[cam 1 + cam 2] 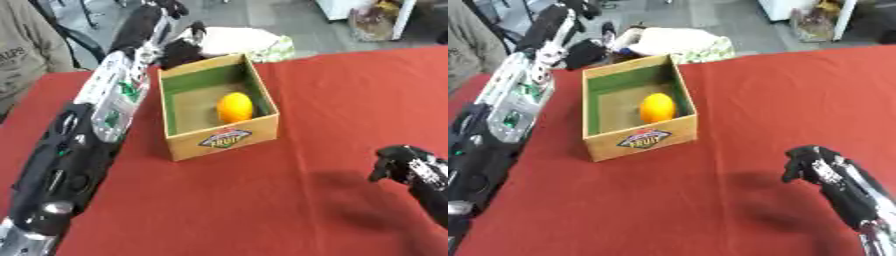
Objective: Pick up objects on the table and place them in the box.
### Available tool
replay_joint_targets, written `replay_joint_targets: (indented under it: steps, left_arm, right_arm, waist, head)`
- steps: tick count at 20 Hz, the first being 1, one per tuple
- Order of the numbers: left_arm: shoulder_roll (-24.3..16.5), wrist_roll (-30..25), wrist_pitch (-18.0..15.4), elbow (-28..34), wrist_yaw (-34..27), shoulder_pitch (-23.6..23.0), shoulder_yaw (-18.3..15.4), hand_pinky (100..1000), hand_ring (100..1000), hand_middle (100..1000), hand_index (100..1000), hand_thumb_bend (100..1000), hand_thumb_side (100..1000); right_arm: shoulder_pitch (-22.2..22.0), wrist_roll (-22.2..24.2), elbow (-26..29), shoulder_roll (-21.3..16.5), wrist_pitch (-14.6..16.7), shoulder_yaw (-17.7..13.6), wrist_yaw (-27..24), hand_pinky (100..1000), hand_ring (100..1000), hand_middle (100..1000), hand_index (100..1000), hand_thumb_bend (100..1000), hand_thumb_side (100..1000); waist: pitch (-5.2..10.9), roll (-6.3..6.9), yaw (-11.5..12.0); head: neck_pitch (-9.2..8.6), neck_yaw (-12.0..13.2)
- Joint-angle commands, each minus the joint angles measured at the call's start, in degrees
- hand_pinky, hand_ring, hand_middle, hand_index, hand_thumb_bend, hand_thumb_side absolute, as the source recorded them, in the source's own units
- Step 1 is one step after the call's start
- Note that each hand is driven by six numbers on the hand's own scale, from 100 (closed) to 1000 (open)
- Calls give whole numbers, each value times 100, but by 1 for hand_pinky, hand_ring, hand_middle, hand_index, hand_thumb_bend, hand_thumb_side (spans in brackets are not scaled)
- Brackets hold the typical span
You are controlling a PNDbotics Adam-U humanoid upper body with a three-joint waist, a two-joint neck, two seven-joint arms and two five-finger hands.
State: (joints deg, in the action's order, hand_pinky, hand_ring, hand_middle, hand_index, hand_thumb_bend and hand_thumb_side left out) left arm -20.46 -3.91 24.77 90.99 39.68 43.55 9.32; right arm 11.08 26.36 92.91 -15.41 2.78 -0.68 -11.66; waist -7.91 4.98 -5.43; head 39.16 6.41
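A: Orange (234, 107) already in the box (224, 138); right hand (808, 164) low over the red surface (262, 200), fingers curled, holding nothing

B: Left hand (179, 51) behind the box, fingers impossible to read; risk of nudging the far wall

A lab or office — grey floor (262, 15), red-clothed table (350, 100), office chair (74, 32).
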Motion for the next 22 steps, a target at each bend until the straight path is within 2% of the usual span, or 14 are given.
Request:
replay_joint_targets:
  steps: [1, 4, 8, 15, 22]
  left_arm:
    - [-273, 912, -93, 732, -1287, -284, -224, 679, 633, 662, 777, 100, 711]
    - [-313, 1698, -369, 1122, -2402, -869, -323, 653, 605, 628, 751, 100, 748]
    - [-308, 2198, -639, 1552, -3239, -1592, -404, 648, 597, 620, 746, 100, 786]
    - [-145, 2470, -859, 2212, -3584, -2608, -567, 640, 581, 602, 742, 100, 830]
    - [409, 2728, -1071, 2259, -3715, -3134, -619, 632, 570, 588, 734, 100, 893]
  right_arm:
    - [49, -30, 126, -70, 12, -41, 17, 588, 541, 522, 696, 100, 641]
    - [49, -47, 130, -69, 11, -55, 13, 588, 541, 522, 696, 100, 640]
    - [57, -69, 136, -80, 17, -71, 10, 588, 541, 521, 696, 100, 640]
    - [56, -84, 132, -96, 40, -79, 19, 587, 541, 521, 696, 100, 638]
    - [59, -103, 133, -86, 43, -87, 11, 587, 542, 521, 696, 100, 639]
  waist:
    - [92, -31, 22]
    - [95, -35, 49]
    - [77, -48, 101]
    - [67, -75, 200]
    - [58, -99, 235]
  head:
    - [-61, -27]
    - [-38, -35]
    - [-22, -96]
    - [66, -256]
    - [249, -278]
